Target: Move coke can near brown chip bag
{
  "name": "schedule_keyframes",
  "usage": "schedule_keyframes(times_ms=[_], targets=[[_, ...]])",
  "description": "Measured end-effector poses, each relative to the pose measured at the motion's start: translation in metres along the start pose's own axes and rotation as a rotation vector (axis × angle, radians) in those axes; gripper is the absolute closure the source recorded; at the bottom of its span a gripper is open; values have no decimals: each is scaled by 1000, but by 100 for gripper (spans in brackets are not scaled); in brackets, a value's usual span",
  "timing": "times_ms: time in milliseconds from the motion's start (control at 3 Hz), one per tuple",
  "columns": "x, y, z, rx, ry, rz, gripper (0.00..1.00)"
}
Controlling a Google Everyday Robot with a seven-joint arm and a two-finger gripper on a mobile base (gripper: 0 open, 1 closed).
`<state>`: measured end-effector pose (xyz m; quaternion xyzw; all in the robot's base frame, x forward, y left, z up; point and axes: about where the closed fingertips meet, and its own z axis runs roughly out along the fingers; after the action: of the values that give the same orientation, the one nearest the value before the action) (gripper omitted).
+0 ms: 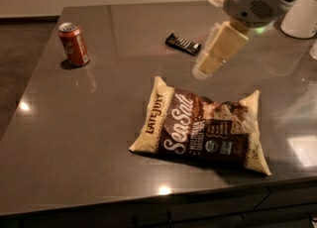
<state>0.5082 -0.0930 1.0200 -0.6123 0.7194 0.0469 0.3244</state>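
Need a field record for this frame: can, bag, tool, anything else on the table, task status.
can: small red cylindrical coke can, upright, far-left area of the table
bag: large flat dark-brown chip bag with cream ends, lying flat near the front edge
tool: cream-coloured tool, above the table just beyond the bag, far from the can
other: small black wrapped snack bar, beyond the bag
surface: glossy dark-grey tabletop
status: can and bag well apart; move not yet done
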Motion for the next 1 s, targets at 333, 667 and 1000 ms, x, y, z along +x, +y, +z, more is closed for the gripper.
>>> schedule_keyframes(times_ms=[333,667,1000], targets=[[-34,-3,26,3,-62,-12,0],[-65,-3,50,11,-99,-28,0],[-94,4,77,0,-126,-52,0]])
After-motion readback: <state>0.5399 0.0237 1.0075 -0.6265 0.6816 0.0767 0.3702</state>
